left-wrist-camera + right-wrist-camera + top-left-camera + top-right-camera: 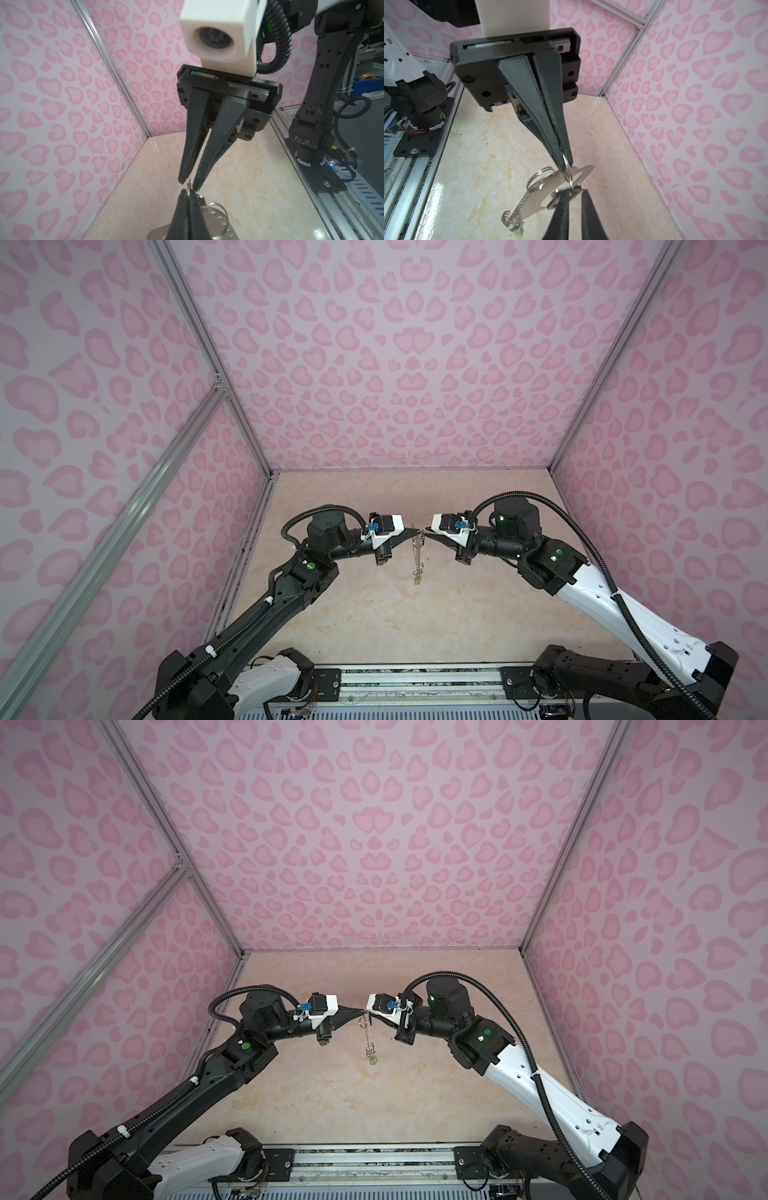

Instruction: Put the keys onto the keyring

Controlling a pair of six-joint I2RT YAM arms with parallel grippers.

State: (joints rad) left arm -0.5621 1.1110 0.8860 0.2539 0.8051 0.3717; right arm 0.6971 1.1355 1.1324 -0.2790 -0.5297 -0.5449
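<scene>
Fingers point(542, 124) of the left gripper point(565, 164) are clamped together on a metal split ring point(568, 169) threaded through the keyring point(535, 197). The keyring is a flat grey plate that hangs from that ring in mid-air above the marble-patterned tabletop point(374, 614). In both top views the plate shows edge-on, a thin line dropping from the point where the two grippers meet over the middle of the table. The green-tagged key point(416, 582) dangles at the plate's low end from a ring cluster point(511, 220). Two loose rings point(539, 178) sit along the plate's edge, partway between the held ring and that cluster.

To the right, the right gripper point(189, 185) points tip to tip at the left one, the two sets of tips almost touching. Its fingers point(193, 135) stand a narrow gap apart, with the rim of the held ring reaching in between the tips, and no firm pinch shows. A small metal piece point(560, 195) lies against one right fingertip in the right wrist view, too hidden to identify. Pink heart-print walls point(415, 364) enclose the cell.
</scene>
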